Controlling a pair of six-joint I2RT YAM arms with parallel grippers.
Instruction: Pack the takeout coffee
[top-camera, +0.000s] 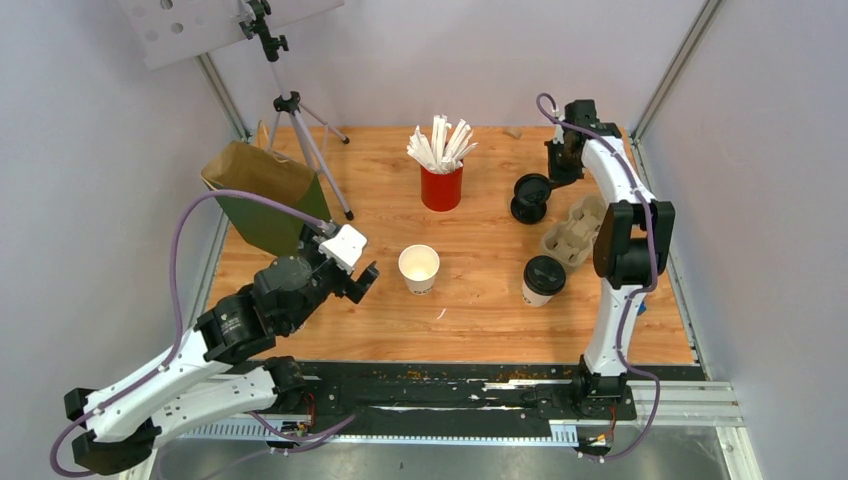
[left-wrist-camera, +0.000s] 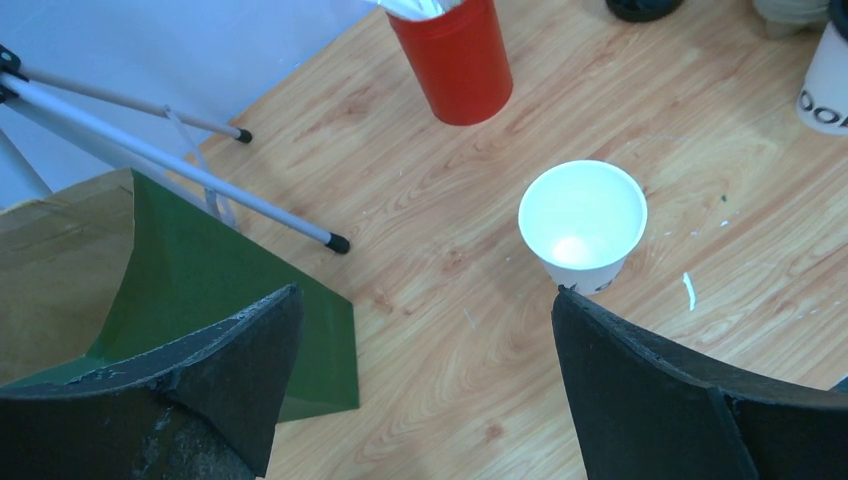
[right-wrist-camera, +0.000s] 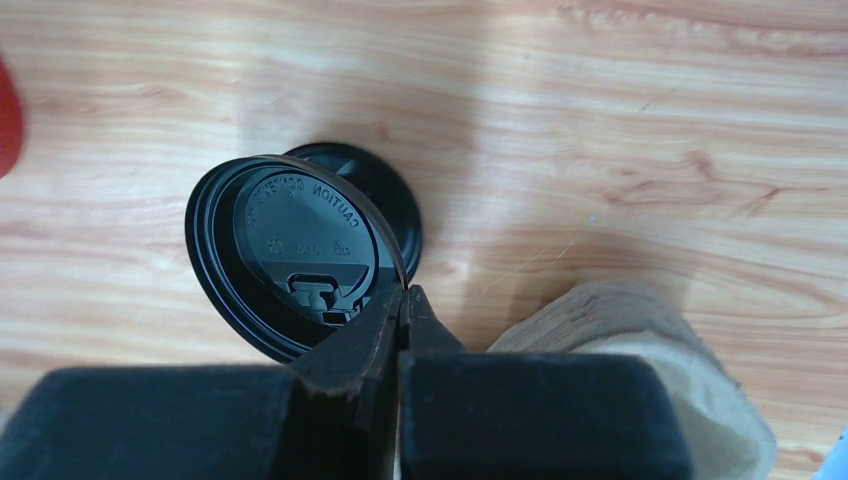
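**White lidded coffee cup stands near the right arm**

White paper cup with a round black plastic lid (top-camera: 543, 279) stands upright on the wooden table (top-camera: 480, 320). It is just beside a moulded brown cardboard cup carrier (top-camera: 570, 235) and close to the right arm. Its lid sits flat, and black print marks its side. A lidless white paper cup (top-camera: 419, 268) stands to its left, empty. Behind that, a red round cup (top-camera: 441, 187) holds white sticks (top-camera: 440, 143). A green paper bag (top-camera: 268, 205) sits at far left, its brown inside showing; any contents cannot be told. The right gripper (right-wrist-camera: 403, 292) is clamped on the rim of a loose black lid (right-wrist-camera: 300, 240), tilted over another black lid (right-wrist-camera: 400, 200) on the table. The left gripper (left-wrist-camera: 425, 300) hangs near the empty cup, fingers wide apart.
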